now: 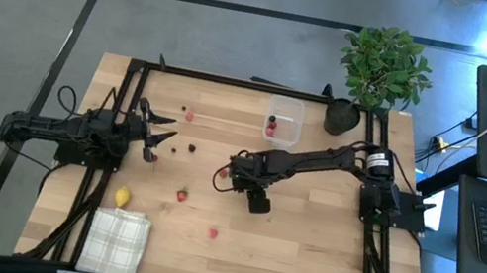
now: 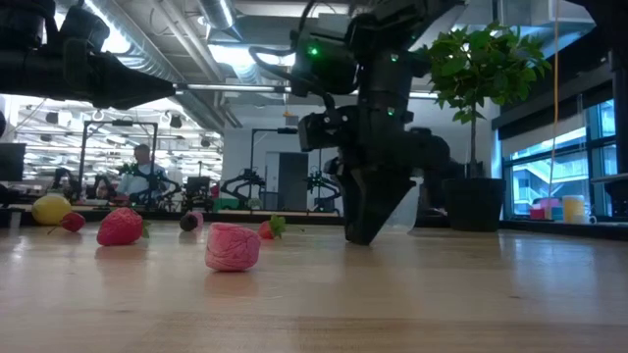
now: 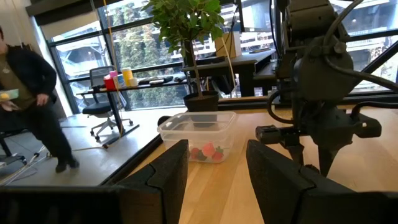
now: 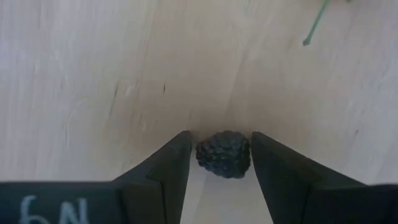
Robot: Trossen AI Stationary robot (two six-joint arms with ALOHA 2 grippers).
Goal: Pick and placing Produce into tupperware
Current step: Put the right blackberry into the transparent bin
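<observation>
My right gripper [image 4: 221, 155] stood low at the middle of the wooden table [image 1: 306, 238], its two fingers pinching a dark berry [image 4: 224, 154] that sat on the wood between them. My left gripper [image 1: 159, 138] waited well apart over the table's left side, its fingers spread with nothing between them. The clear tupperware [image 1: 284, 120] sat near the table's far edge beside the potted plant [image 1: 382, 66], with red pieces inside.

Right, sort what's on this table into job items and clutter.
Job:
tupperware, some fruit already inside
dark berry between the right gripper fingers
strawberry
lemon
pink berry

Clutter:
checked cloth
potted plant
</observation>
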